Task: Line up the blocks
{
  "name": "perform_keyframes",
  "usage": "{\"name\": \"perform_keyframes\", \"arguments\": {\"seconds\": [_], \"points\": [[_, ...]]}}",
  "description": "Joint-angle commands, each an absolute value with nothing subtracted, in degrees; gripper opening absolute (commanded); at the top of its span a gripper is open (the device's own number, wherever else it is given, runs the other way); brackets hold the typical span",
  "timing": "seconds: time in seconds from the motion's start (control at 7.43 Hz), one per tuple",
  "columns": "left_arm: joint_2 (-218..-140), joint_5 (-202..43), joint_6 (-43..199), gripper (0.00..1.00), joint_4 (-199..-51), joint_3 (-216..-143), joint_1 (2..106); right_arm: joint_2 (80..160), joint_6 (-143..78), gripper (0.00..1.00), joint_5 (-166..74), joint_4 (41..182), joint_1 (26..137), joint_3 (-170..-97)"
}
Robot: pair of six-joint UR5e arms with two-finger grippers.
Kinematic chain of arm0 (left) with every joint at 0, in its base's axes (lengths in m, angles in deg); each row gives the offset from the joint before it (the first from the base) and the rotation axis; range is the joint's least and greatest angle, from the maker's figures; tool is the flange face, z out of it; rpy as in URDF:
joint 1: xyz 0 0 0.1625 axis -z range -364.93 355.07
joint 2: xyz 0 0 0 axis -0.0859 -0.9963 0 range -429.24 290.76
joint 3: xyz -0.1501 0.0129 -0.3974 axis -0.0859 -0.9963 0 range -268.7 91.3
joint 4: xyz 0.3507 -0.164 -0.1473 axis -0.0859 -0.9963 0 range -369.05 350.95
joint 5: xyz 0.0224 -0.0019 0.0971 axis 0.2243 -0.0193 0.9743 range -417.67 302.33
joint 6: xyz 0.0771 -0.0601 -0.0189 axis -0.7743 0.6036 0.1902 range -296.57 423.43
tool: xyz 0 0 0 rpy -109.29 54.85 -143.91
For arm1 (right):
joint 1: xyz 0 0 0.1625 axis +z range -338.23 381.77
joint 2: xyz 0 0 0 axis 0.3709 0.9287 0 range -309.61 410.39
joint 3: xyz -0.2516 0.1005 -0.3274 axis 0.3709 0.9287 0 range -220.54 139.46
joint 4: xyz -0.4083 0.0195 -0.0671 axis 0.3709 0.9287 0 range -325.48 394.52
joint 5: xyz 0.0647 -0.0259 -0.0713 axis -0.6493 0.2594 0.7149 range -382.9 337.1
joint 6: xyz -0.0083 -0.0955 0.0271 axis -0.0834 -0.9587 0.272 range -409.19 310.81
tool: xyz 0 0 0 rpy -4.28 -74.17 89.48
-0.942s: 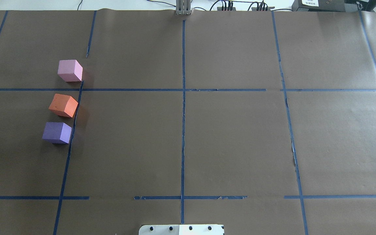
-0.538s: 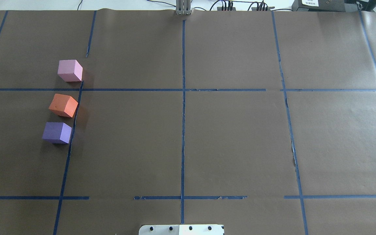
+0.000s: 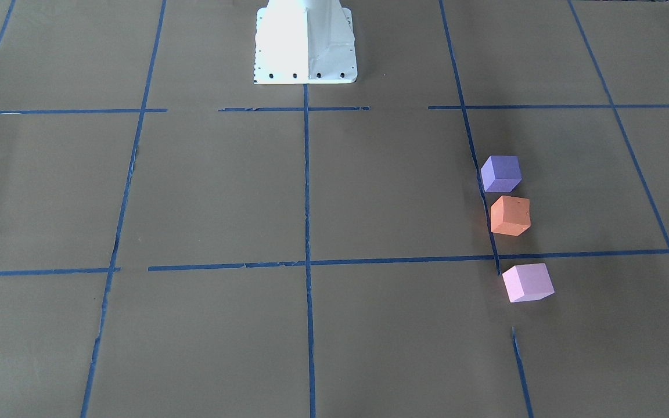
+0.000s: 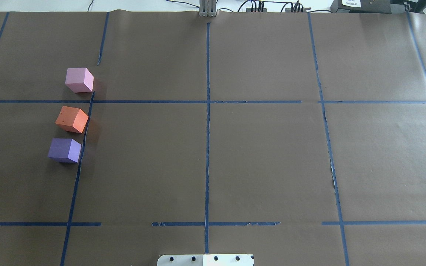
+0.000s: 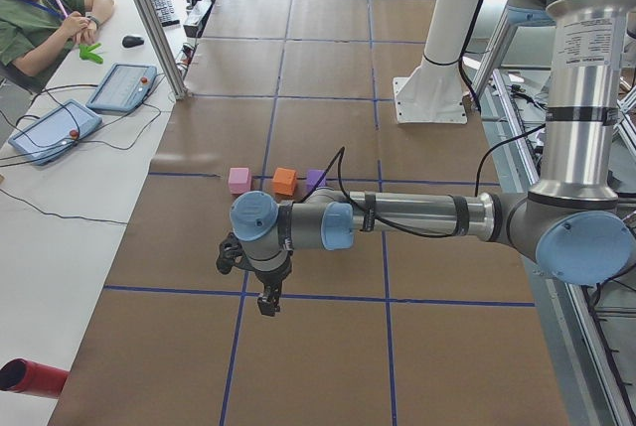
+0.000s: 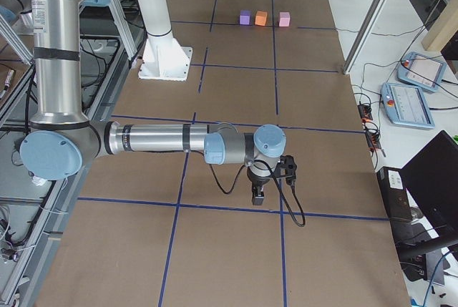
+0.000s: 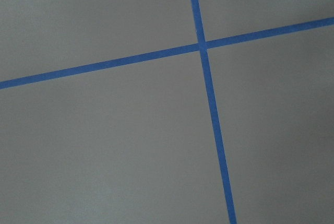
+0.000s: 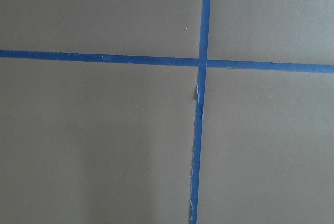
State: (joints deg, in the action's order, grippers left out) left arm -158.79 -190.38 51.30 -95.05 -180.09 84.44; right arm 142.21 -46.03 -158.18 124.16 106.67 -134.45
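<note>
My left end effector (image 5: pixel 266 302) and right end effector (image 6: pixel 257 196) are hanging over the table (image 4: pixel 264 159); I cannot tell how open either is. The pink block (image 4: pixel 79 79), orange block (image 4: pixel 71 119) and purple block (image 4: pixel 64 150) are sitting in 1 row, far from both, nearer the left. Reaching in is risking nudging close neighbours crooked.

Tight gap between purple block (image 4: pixel 64 150) and orange block (image 4: pixel 71 119), wider one before pink block (image 4: pixel 79 79). Open paper (image 4: pixel 264 159) all round the row, base plate (image 4: pixel 205 259) well apart.

light: bright, even | shadows: soft | focus: sharp | glare: none
</note>
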Motion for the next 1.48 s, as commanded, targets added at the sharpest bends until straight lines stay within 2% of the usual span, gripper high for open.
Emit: {"name": "perform_keyframes", "arguments": {"seconds": [0.0, 1.35], "points": [[-158.80, -190.38, 51.31, 1.00, -94.74, -179.84, 84.46, 142.24, -46.03, 1.00, -158.25, 124.16, 106.68, -134.41], [-158.89, -194.16, 51.31, 1.00, -95.27, -178.79, 84.46, 142.24, -46.03, 1.00, -158.25, 124.16, 106.68, -134.41]]}}
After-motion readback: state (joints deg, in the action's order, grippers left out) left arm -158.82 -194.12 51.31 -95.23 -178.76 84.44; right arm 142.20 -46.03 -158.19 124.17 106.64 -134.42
